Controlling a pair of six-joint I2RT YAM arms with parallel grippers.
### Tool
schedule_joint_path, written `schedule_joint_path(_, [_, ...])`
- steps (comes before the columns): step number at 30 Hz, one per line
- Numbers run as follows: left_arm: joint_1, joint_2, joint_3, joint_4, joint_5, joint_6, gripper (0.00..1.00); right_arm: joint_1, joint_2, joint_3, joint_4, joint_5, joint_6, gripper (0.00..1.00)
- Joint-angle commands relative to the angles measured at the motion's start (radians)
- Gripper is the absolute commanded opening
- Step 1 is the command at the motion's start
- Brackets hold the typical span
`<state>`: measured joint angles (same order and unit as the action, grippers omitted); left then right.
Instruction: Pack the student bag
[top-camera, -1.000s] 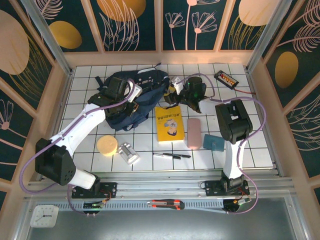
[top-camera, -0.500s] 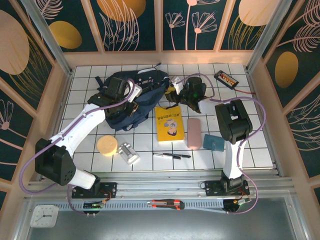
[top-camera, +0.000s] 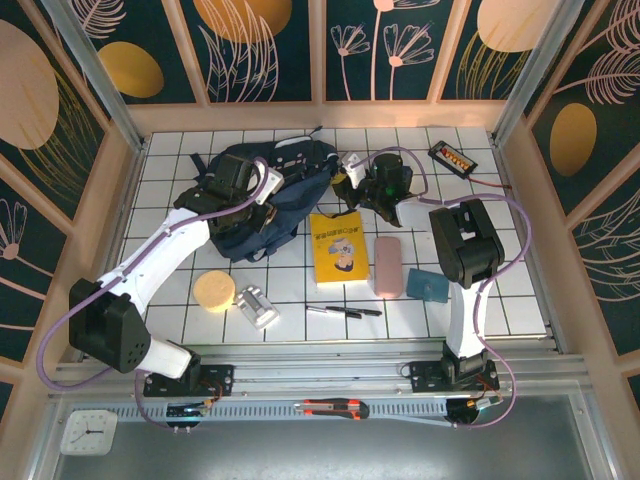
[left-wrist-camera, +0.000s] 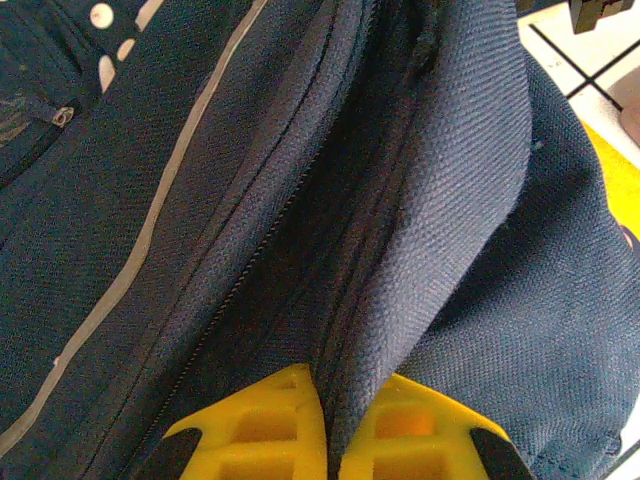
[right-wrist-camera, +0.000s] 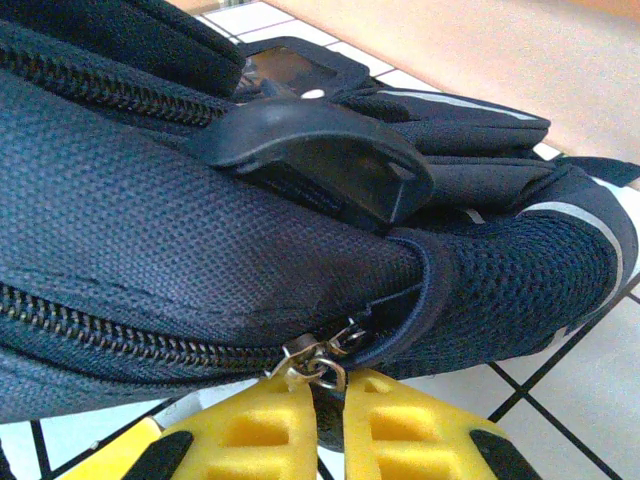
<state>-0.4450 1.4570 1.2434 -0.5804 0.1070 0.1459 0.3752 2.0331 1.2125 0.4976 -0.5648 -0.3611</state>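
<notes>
Student bag (top-camera: 300, 195) fabric pinched in left claw (left-wrist-camera: 324, 425) (right claw (right-wrist-camera: 330, 405) clamps zipper pull (right-wrist-camera: 312, 366)).

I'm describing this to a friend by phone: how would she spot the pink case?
On the white tiled table, find the yellow book near the middle. The pink case lies just right of it, left of a teal square: the only pink, rounded oblong.

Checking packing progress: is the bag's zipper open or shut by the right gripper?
Shut there: on the student bag, zipper teeth mesh up to the metal pull in the right gripper.
</notes>
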Motion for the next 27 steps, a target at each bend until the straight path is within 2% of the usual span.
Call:
schedule_joint_path(1, [0.003,-0.055,-0.001,0.058,0.009,-0.006,0.0,0.007,-0.02,-0.016,-0.01,0.028,-0.02,0.07])
schedule_joint_path(7, [0.004,-0.042,-0.007,0.061,-0.069,0.011,0.0,0.02,-0.089,-0.022,-0.212,-0.006,-0.154,0.0])
schedule_joint_path(11, [0.003,-0.032,-0.016,0.062,-0.125,0.025,0.0,0.027,-0.119,-0.007,-0.422,-0.028,-0.301,0.0])
schedule_joint_path(14, [0.004,-0.032,-0.021,0.06,-0.148,0.031,0.0,0.028,-0.148,-0.008,-0.513,-0.039,-0.352,0.0])
schedule_joint_path(20, [-0.004,-0.028,-0.016,0.069,-0.109,0.006,0.0,0.032,-0.163,0.037,-0.652,-0.115,-0.347,0.0])
schedule_joint_path(27, [-0.031,-0.036,-0.02,0.076,-0.041,-0.006,0.0,0.033,-0.17,0.065,-0.622,-0.194,-0.18,0.0])
